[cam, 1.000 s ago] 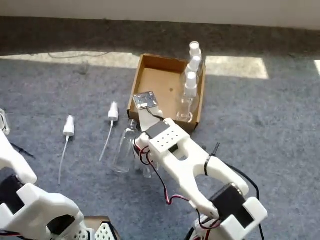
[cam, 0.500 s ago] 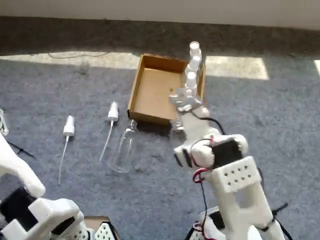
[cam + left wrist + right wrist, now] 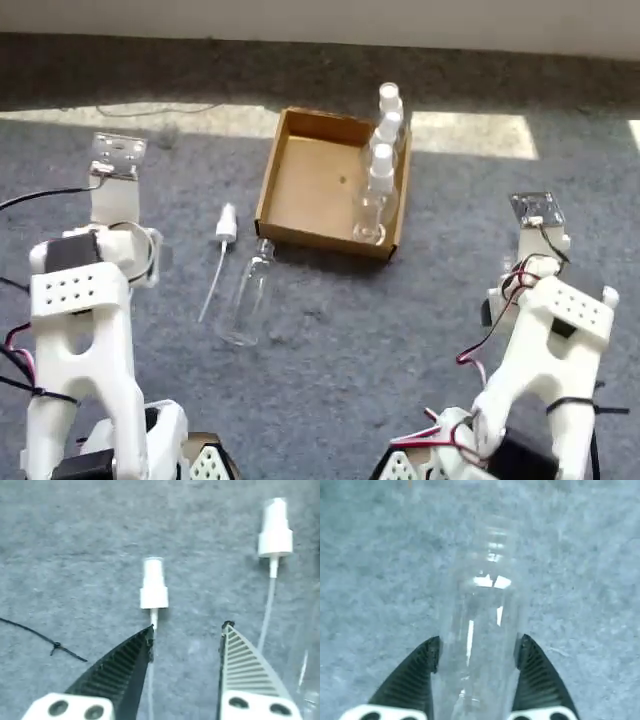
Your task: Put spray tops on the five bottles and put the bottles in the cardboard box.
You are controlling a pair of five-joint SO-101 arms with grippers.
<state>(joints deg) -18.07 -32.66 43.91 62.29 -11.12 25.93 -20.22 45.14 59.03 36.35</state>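
Note:
My left gripper (image 3: 189,626) hangs open over the carpet, with a white spray top (image 3: 153,585) lying just ahead of its dark finger. A second spray top (image 3: 275,530) (image 3: 226,224) lies farther along, beside a capless clear bottle (image 3: 248,290) on its side. My right gripper (image 3: 479,639) is shut on another clear bottle (image 3: 487,605), whose open neck points away from the camera. In the high view the right arm (image 3: 545,320) stands at the right of the table and the left arm (image 3: 80,290) at the left. The cardboard box (image 3: 275,170) holds three capped bottles (image 3: 378,180) along its right wall.
A black zip tie (image 3: 50,642) lies on the grey carpet near the left gripper. A sunlit strip (image 3: 470,135) runs behind the box. Bare carpet stretches between the box and the right arm.
The right arm swung from the bottles in front of the box to the right side, carrying a bottle. The left arm rose from the bottom left corner and now stands over the left spray top.

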